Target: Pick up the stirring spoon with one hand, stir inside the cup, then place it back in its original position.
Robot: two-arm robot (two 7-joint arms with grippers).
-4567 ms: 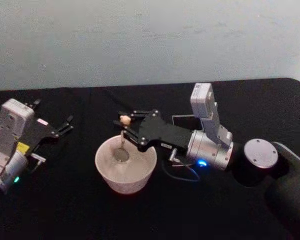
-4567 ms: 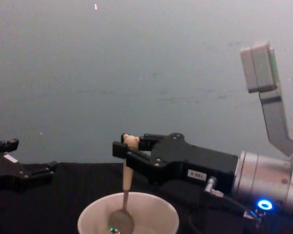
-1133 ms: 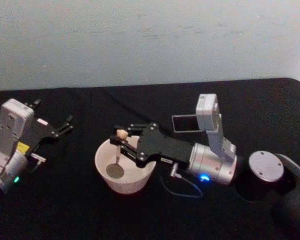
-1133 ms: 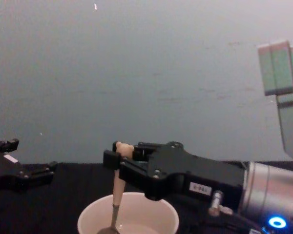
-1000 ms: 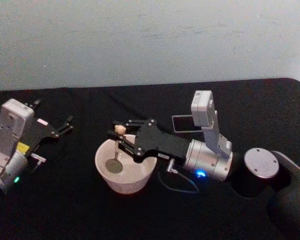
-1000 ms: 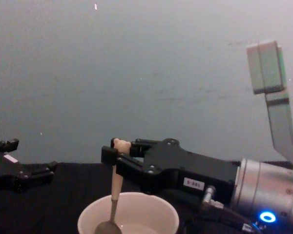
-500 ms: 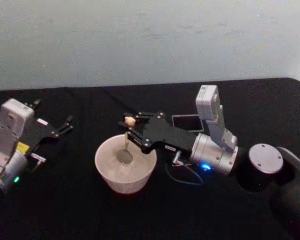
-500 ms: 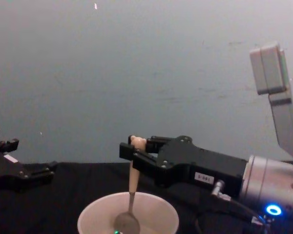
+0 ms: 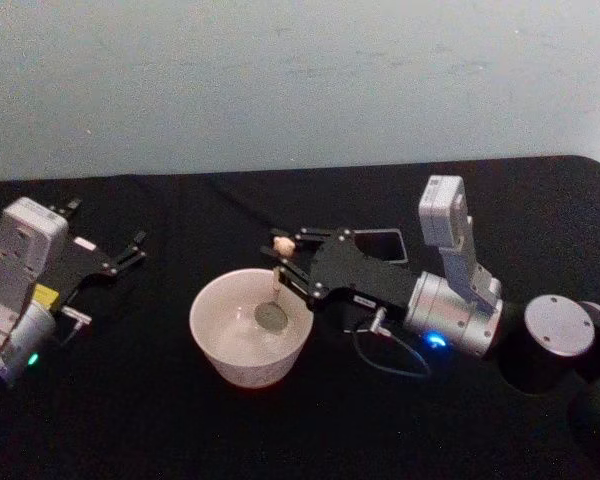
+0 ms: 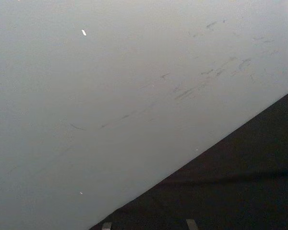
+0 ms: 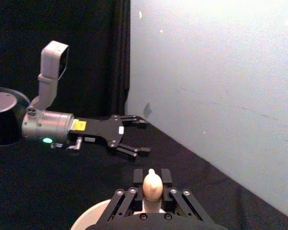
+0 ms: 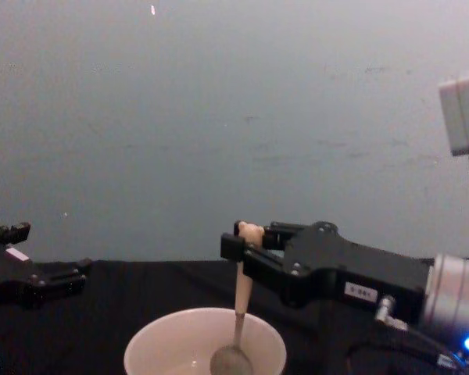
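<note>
Stirring spoon [image 12: 240,303], clamped at its bear head by the right pincer [image 9: 286,247], stands bowl-down inside the cup [image 9: 242,366]: stirring step likely in hand; next, lift clear toward the holder [image 9: 379,233] behind the cup; left pincer [image 11: 138,135], fingers apart, parked left of it.

Black-draped table [image 9: 170,425]; cream cup [image 9: 242,366] standing at centre; dark square holder [image 9: 384,240] behind, rightward, apart.

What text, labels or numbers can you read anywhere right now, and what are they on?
White label on the right claw: a short printed code, too blurred to read.
Pale tag on the left claw: too small to read.
Yellow sticker behind the left claw: too small to read.
No text here can be read outright.
</note>
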